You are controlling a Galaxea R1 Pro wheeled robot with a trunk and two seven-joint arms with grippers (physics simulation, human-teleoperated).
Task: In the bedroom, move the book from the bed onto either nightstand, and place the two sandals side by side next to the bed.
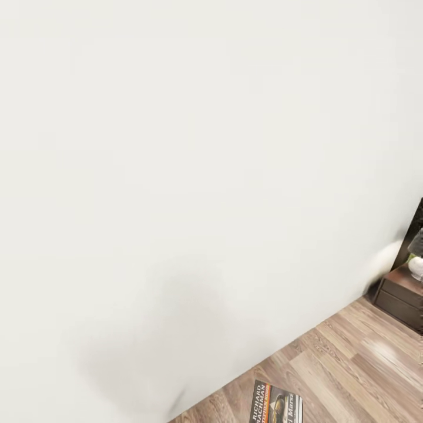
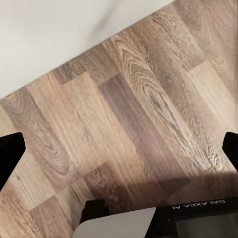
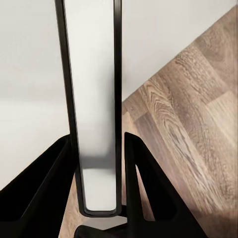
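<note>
The book (image 1: 276,405), a thin paperback with a dark cover, white lettering and an orange band, hangs just above the wood floor at the bottom edge of the head view. In the right wrist view the book (image 3: 91,74) stands edge-on, pale pages between dark covers, and my right gripper (image 3: 96,144) is shut on its lower end. My left gripper (image 2: 121,148) is open, fingers spread wide over bare floor planks. A dark brown nightstand (image 1: 405,296) sits at the far right against the wall. The bed and the sandals are out of view.
A plain white wall (image 1: 176,147) stands close in front and meets the grey-brown plank floor (image 1: 352,358) along a slanted line. A pale lamp (image 1: 416,261) stands on the nightstand. Part of my own body with a label (image 2: 198,218) lies under the left gripper.
</note>
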